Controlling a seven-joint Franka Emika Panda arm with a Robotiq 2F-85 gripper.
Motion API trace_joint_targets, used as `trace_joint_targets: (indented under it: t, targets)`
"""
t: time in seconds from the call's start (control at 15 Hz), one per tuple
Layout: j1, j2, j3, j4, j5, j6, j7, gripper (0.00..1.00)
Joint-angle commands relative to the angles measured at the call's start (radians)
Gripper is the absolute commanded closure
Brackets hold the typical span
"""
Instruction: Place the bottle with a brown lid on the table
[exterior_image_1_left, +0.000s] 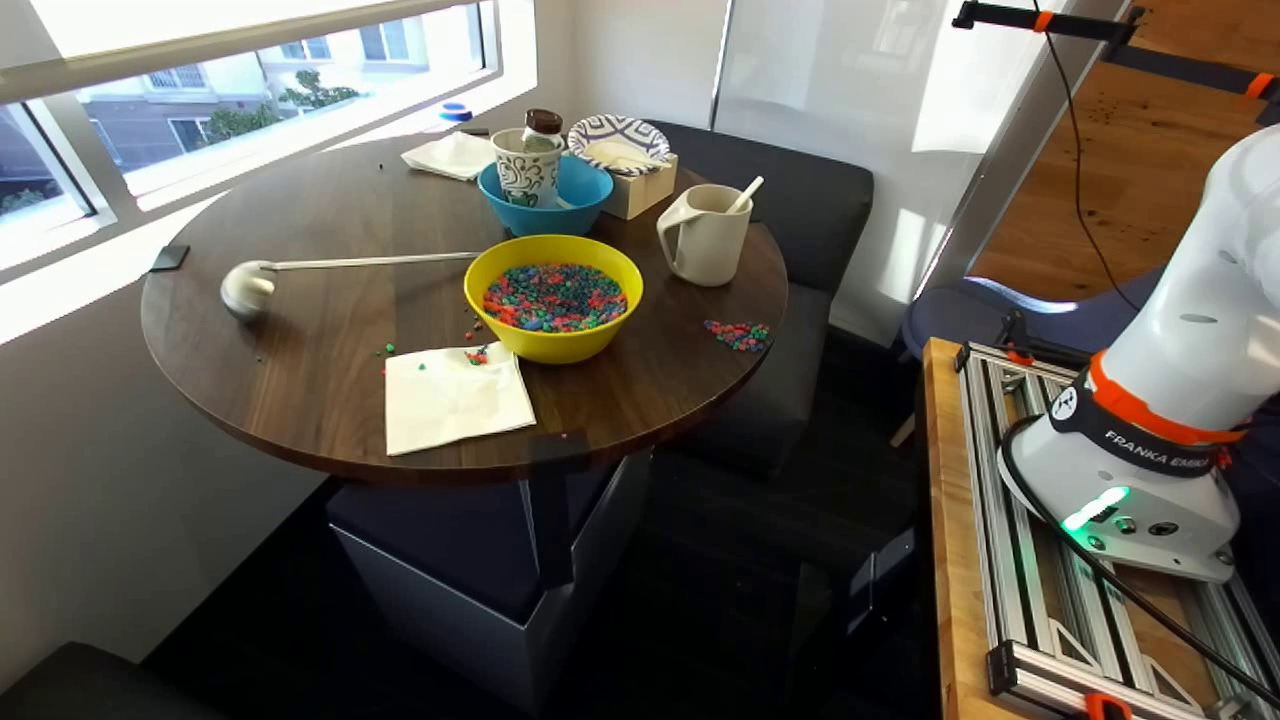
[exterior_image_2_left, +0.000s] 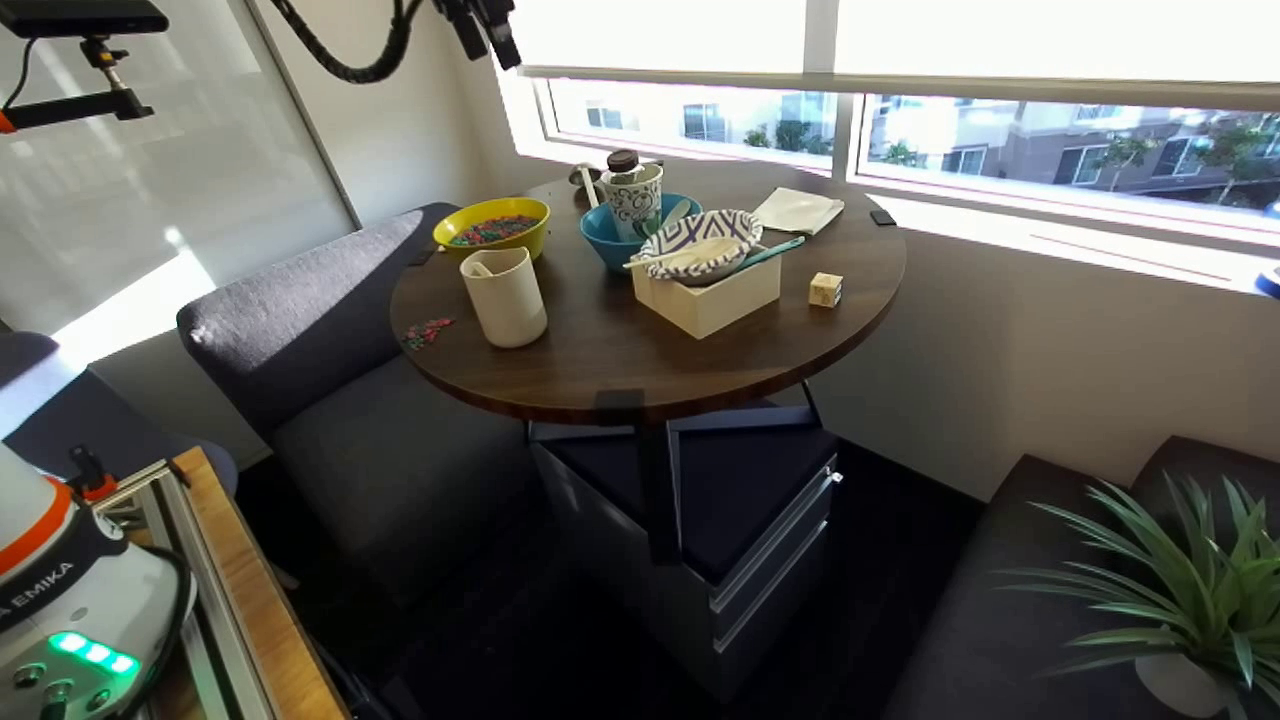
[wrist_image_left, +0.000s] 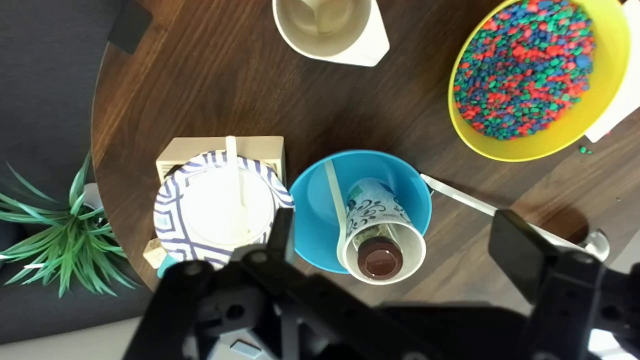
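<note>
The bottle with a brown lid stands inside a patterned paper cup; its lid shows above the rim in both exterior views. Most of its body is hidden by the cup. The cup stands in a blue bowl on the round dark table. My gripper is open with nothing held, fingers wide apart. In the wrist view the cup and lid appear between the fingers, farther below. In an exterior view part of the gripper shows at the top edge, high above the table.
A yellow bowl of colored pellets, a white handled jug and a wooden box with a patterned paper bowl stand near the blue bowl. A ladle, napkins, a small wooden block and loose pellets lie around.
</note>
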Motion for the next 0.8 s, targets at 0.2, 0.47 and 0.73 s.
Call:
trace_joint_targets:
  t: [0.2, 0.47, 0.73]
  targets:
    - [0.024, 0.242, 0.003, 0.142, 0.032, 0.02, 0.009, 0.0]
    - [0.024, 0.239, 0.0, 0.128, 0.013, 0.034, -0.001, 0.0]
    - [0.03, 0.288, 0.004, 0.158, 0.008, 0.06, 0.039, 0.0]
